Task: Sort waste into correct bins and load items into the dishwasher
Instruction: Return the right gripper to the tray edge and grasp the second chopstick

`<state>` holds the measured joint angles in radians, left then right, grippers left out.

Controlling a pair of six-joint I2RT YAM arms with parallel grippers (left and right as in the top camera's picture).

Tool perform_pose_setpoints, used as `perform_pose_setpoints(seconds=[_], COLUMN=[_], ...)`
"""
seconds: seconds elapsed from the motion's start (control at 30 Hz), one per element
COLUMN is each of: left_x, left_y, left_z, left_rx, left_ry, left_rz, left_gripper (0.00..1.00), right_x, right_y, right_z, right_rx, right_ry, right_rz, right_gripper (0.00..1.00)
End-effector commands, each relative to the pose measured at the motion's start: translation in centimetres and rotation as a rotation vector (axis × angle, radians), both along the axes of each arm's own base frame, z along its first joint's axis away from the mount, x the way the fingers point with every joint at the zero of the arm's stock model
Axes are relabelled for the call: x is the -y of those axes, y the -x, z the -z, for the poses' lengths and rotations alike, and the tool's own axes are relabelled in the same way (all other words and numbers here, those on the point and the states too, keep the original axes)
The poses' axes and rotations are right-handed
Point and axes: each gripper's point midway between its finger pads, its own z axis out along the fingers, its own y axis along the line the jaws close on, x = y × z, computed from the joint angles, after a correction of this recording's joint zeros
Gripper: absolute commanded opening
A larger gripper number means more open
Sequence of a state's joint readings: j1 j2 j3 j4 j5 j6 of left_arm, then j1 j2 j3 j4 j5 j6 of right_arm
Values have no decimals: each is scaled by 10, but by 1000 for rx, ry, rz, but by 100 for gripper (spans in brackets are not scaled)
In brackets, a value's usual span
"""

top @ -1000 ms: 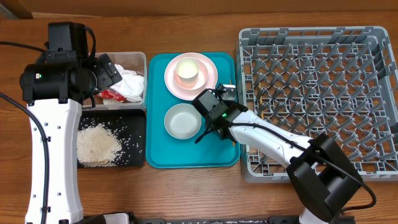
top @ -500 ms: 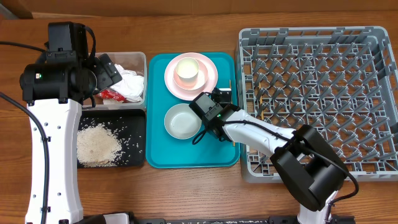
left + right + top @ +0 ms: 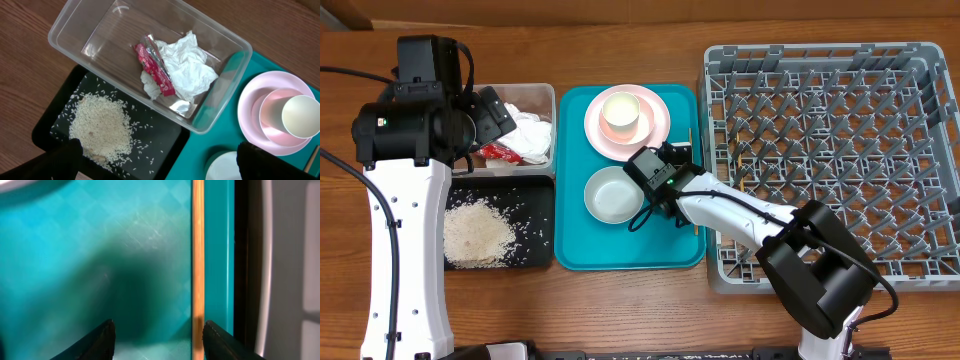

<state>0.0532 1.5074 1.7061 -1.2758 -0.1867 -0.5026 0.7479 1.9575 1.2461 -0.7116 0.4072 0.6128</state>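
Observation:
My right gripper (image 3: 667,205) is open and low over the teal tray's right side, next to the whitish bowl (image 3: 610,194). In the right wrist view its fingers (image 3: 160,340) straddle a wooden chopstick (image 3: 198,255), which lies flat on the tray just inside the right finger. My left gripper (image 3: 160,162) is open and empty, above the clear tub (image 3: 535,95). The tub holds the white tissue (image 3: 187,65) and the red wrapper (image 3: 155,67). The rice heap (image 3: 475,232) lies in the black tray (image 3: 535,190). A white cup (image 3: 622,112) stands on the pink plate (image 3: 660,105).
The grey dish rack (image 3: 830,150) stands to the right of the teal tray (image 3: 580,250). In the right wrist view its grey wall (image 3: 290,255) is close beside the tray's rim. The wooden table surrounds everything.
My right gripper has moved slightly lower over the teal tray, and its arm has swung. The left arm has not moved.

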Motion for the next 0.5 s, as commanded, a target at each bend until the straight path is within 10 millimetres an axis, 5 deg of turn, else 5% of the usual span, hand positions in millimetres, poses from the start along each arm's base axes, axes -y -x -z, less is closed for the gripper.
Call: perform_pose_setpoints(seconds=[0.0, 0.47], left_x=[-1, -1], left_y=[-1, -1], left_z=[-1, 0], left_rx=[3, 2], left_ry=[2, 2], left_rz=[-5, -5], left_gripper=[100, 100], right_x=[-8, 0], right_y=[-9, 4], right_z=[-10, 9], right_rx=[21, -101], right_ry=[-10, -68], right_rz=[-17, 11], right_gripper=[58, 59])
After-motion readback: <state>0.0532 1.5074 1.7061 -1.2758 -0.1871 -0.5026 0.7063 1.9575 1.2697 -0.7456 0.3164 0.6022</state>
